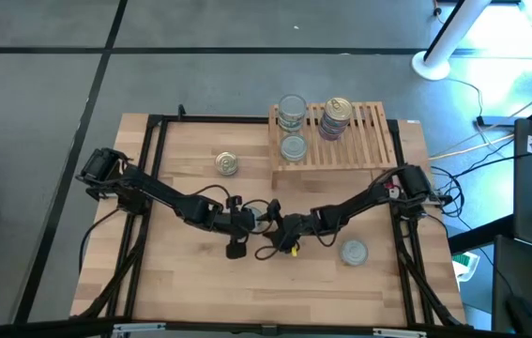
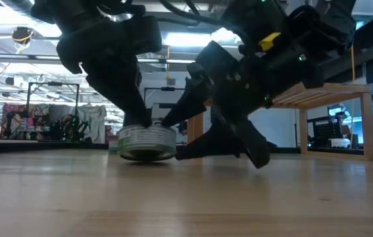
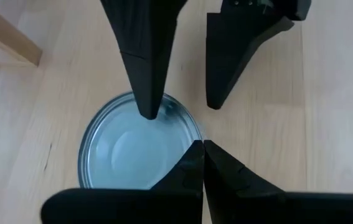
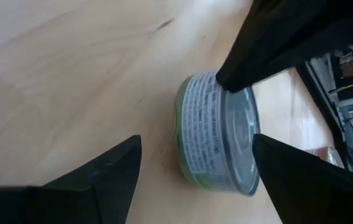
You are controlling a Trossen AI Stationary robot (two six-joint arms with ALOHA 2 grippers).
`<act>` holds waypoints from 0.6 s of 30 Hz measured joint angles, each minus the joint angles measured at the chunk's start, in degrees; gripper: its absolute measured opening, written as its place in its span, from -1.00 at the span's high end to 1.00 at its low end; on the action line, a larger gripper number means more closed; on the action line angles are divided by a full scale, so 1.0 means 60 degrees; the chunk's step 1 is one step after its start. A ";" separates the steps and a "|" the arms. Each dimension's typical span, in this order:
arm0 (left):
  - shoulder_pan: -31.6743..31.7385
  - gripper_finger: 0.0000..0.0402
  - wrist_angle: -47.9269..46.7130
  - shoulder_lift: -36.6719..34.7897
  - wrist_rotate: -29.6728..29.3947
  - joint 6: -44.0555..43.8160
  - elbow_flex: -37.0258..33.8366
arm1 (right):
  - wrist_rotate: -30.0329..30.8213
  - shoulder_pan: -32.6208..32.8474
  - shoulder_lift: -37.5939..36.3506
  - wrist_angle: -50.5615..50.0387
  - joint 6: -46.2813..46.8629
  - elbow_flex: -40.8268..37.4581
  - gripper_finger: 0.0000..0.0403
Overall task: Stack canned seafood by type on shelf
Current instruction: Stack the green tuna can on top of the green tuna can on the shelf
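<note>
centre can (image 1: 267,218): nearly all hidden from above under both grippers; only its silver top (image 3: 126,152) shows in the left wrist view, near edge cut off behind dark fingers
can label (image 4: 202,127): print too blurred to read (small text only)
left gripper (image 3: 202,163): fingertips pressed together, body cut off at the picture's edge
right gripper (image 4: 195,165): fingers wide apart, bases cut off at the edge
shelf (image 2: 331,99): left end hidden behind the right arm in the low view
shelf stacks (image 1: 338,119): can count per stack too small to tell
lone cans (image 1: 354,252): type unreadable
</note>
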 joint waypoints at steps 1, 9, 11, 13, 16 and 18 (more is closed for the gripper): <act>0.0005 1.00 0.0033 0.0000 0.0000 0.0000 0.0000 | -0.0002 0.0000 0.0000 0.0032 -0.0003 0.0000 -0.52; 0.0008 1.00 0.0116 0.0000 -0.0006 -0.0170 0.0000 | 0.0275 -0.0007 0.0000 0.0104 -0.0182 0.0004 -0.52; 0.0008 1.00 0.0173 0.0000 -0.0006 -0.0229 0.0000 | 0.0278 -0.0007 0.0000 0.0138 -0.0189 0.0004 -0.52; 0.0008 1.00 0.0349 0.0000 -0.0010 -0.0236 0.0000 | 0.0278 -0.0007 0.0000 0.0134 -0.0189 0.0002 -0.52; 0.0012 1.00 0.0634 0.0000 -0.0010 -0.0244 0.0000 | 0.0275 -0.0007 0.0000 0.0129 -0.0189 0.0002 -0.52; 0.0016 1.00 0.0707 0.0000 -0.0010 -0.0247 0.0004 | 0.0282 -0.0007 0.0000 0.0122 -0.0188 0.0003 -0.52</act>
